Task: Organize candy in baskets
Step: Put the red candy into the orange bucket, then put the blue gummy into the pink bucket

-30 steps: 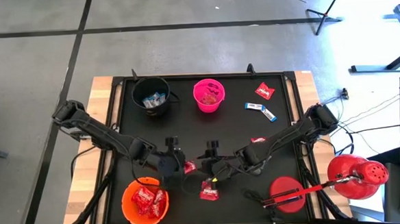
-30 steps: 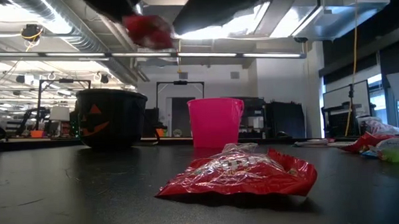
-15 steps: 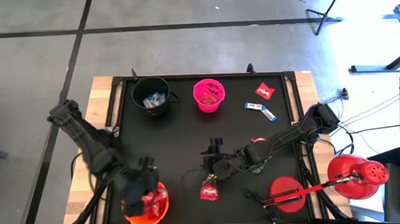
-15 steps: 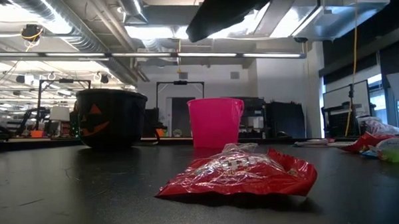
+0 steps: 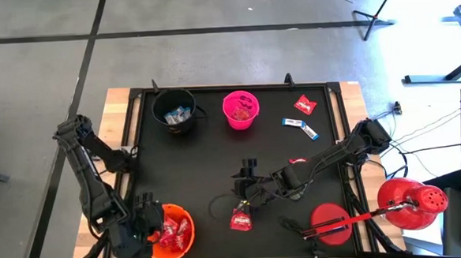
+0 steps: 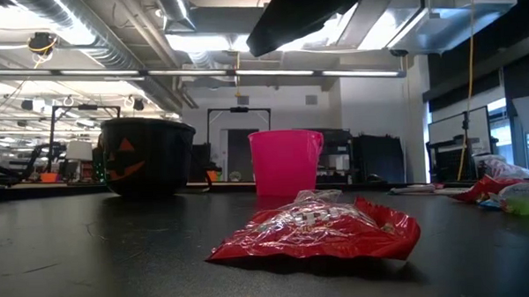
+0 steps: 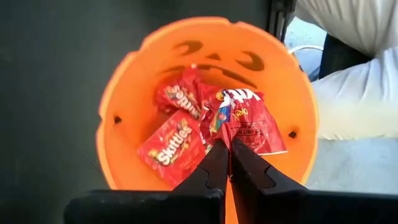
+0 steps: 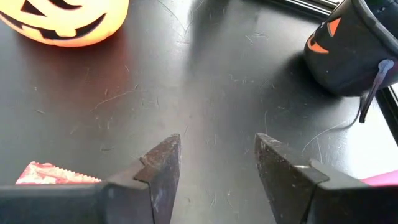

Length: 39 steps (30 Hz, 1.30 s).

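The left gripper now hangs over the orange bucket at the near left corner of the table, its fingers pinched together on the edge of a red packet that lies inside on 2 other red packets. A second ago that gripper was out at mid-table carrying the packet; half a second ago it had swung above the bucket, and it has since drawn toward the table's left edge. The packet has reached its bucket but is not yet released, so this sorting step looks almost done. The right gripper has barely moved: it hovers with jaws spread wide above the middle of the mat, just behind another red packet that lies loose and is probably next. Further back, the black bucket holds blue-and-white bars, the pink bucket a few dark sweets, and a red packet and a blue-and-white bar wait near the far right.
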Each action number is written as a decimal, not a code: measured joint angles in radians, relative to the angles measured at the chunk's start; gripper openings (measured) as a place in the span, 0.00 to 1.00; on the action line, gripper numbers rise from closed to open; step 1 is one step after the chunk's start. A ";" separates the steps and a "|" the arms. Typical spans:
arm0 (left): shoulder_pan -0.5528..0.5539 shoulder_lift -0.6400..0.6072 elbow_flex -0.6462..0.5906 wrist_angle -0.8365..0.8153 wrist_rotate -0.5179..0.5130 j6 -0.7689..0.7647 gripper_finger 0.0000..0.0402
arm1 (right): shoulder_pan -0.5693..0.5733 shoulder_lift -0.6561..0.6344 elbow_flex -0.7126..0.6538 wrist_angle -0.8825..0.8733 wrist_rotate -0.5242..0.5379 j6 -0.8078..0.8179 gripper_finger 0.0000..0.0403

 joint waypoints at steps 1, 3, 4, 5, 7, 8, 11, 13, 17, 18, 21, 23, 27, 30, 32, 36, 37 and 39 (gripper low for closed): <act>-0.004 0.000 -0.010 0.012 -0.001 -0.009 0.00 | 0.000 0.000 0.000 0.000 0.000 0.000 0.49; -0.005 0.000 -0.033 0.047 -0.014 -0.013 0.03 | 0.000 0.000 0.000 0.000 0.000 -0.001 0.49; -0.005 0.000 -0.044 0.062 -0.022 -0.013 0.05 | 0.000 0.000 0.000 0.000 0.000 -0.005 0.49; -0.005 0.000 -0.054 0.077 -0.027 -0.014 0.07 | 0.000 0.001 0.000 0.000 0.000 -0.007 0.49; -0.004 0.000 -0.072 0.087 -0.032 -0.015 0.13 | 0.000 0.001 0.000 0.001 0.000 -0.008 0.49; -0.004 0.000 -0.078 0.087 -0.034 -0.018 0.16 | 0.000 0.001 0.000 0.001 0.000 -0.008 0.49; -0.005 0.000 -0.084 0.084 -0.047 -0.019 0.25 | 0.000 0.001 0.000 0.001 0.000 -0.009 0.49; -0.004 0.000 -0.084 0.084 -0.065 -0.018 0.30 | 0.000 0.001 0.000 0.000 0.000 -0.011 0.49; 0.008 0.000 -0.072 0.083 -0.099 0.012 0.35 | 0.000 0.001 -0.001 -0.017 -0.039 -0.011 0.49; 0.010 0.000 -0.068 0.082 -0.109 0.014 0.35 | 0.000 0.001 -0.001 -0.018 -0.060 -0.011 0.49; 0.010 -0.002 -0.054 0.072 -0.126 0.050 0.34 | 0.000 0.001 -0.001 -0.009 -0.128 -0.011 0.49; 0.009 -0.009 -0.050 0.073 -0.184 0.099 0.34 | 0.000 0.001 -0.001 -0.003 -0.172 -0.007 0.49; -0.003 -0.035 -0.049 0.091 -0.379 0.173 0.34 | 0.000 0.002 -0.002 -0.003 -0.226 -0.005 0.49; -0.003 -0.061 -0.049 0.093 -0.453 0.182 0.33 | 0.000 0.002 -0.002 -0.006 -0.227 0.005 0.49; -0.003 -0.075 -0.049 0.108 -0.480 0.216 0.33 | 0.000 0.002 -0.019 0.010 -0.239 0.024 0.49; -0.003 -0.090 -0.064 0.189 -0.515 0.298 0.33 | 0.000 0.003 -0.085 0.037 -0.268 0.047 0.49; -0.003 -0.091 -0.069 0.208 -0.519 0.310 0.33 | 0.000 0.003 -0.105 0.054 -0.274 0.058 0.49; -0.003 -0.091 -0.084 0.237 -0.524 0.347 0.33 | 0.000 0.003 -0.145 0.080 -0.291 0.089 0.49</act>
